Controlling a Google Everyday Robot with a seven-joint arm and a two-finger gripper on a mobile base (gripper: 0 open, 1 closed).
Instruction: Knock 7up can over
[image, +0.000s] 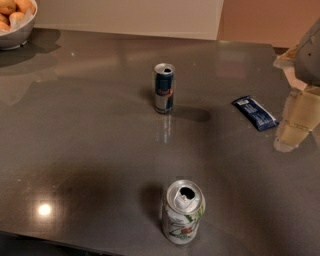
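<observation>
1. A glossy dark grey bench (90, 125) fills the scene.
2. The robot's hand (296, 125) hangs at the right edge, midway back. I cannot tell whether it is apart or together.
3. A bowl (15, 35) sits in the far left corner.
4. The 7up can (183, 212) stands upright by the near edge, well apart from the hand, nearer and to its left. Its top is open, so a shove nearward could roll it off or spill it.
5. A slim blue can (164, 88) stands farther back. A sweep aimed too far could topple it instead.
6. A blue wrapper (255, 113) lies beside the hand.
</observation>
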